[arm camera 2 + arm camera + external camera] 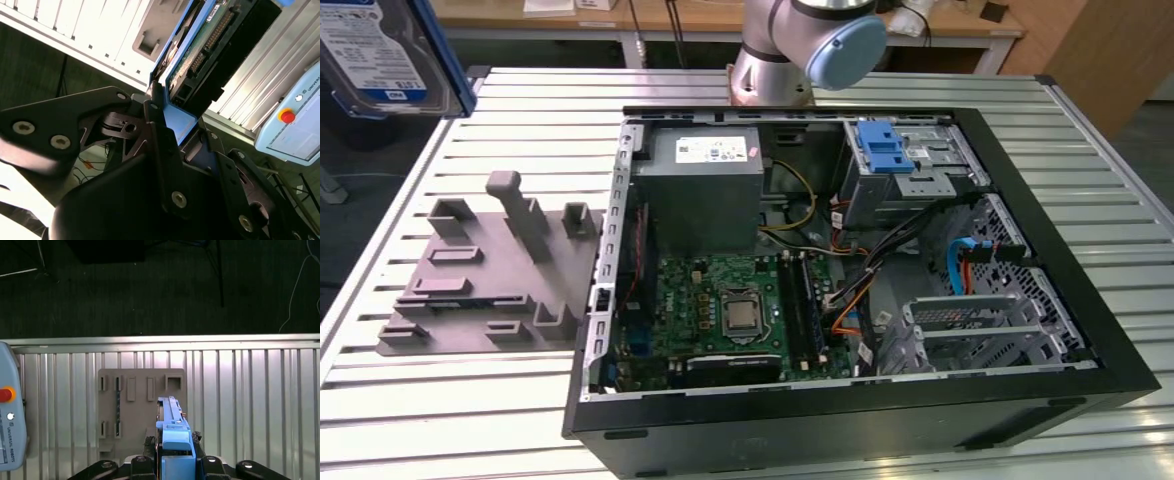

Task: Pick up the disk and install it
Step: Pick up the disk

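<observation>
**Hand.** In both wrist views the black hand (175, 462) (177, 127) is closed on the disk (172, 415) (200, 45). One finger stands on each side of the blue carrier rail, and the jaws are parted only by the thickness of the disk they clamp.

**Position of the disk.** The disk is off the tabletop (480, 420), carried in the hand. In the exterior view the disk (374, 50) sits at the upper left of the frame, partly cut off by the frame edge. That places it well apart from the open computer case (854, 425), which fills the centre and right.

**Governing relation.** The long axis of the disk runs straight out from the fingers, away from the wrist. In the first wrist view it is presented edge-on and is seen against the grey holding fixture (140, 405). The perforated metal cage (981, 325) inside the case lies at the lower right of the exterior view. In my judgement the disk is picked up but not installed, with most of the case between it and that cage.

**Appearance of the disk.**
- It is a flat, rectangular silver body with a white-and-blue label facing the exterior camera.
- Blue plastic rails run along its edges.
- The second wrist view shows its green circuit-board underside and a row of connector pins.
- No damage is discernible.
</observation>
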{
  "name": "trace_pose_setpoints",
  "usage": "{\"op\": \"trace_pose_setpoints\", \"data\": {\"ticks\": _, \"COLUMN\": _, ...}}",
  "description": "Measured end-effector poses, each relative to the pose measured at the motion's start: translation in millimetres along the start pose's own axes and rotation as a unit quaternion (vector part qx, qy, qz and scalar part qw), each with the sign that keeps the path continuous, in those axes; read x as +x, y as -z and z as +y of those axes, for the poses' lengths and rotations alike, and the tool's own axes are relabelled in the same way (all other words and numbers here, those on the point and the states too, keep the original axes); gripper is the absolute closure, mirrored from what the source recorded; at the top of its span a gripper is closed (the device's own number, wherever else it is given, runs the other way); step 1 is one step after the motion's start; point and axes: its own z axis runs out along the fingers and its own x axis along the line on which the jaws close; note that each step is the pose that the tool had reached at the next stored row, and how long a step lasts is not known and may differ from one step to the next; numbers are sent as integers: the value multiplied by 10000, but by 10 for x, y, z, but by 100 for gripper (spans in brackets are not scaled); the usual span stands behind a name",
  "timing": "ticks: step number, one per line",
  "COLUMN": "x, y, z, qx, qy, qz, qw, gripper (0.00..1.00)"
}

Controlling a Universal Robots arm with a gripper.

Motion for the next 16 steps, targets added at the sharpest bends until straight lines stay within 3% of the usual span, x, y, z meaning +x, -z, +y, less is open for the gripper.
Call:
{"op": "trace_pose_setpoints", "data": {"ticks": 4, "x": 21, "y": 0, "z": -47, "qx": 0, "qy": 0, "qz": 0, "qw": 10000, "gripper": 64}}
{"op": "trace_pose_setpoints", "data": {"ticks": 16, "x": 24, "y": 0, "z": -77, "qx": -1, "qy": 0, "qz": -1, "qw": 10000, "gripper": 64}}
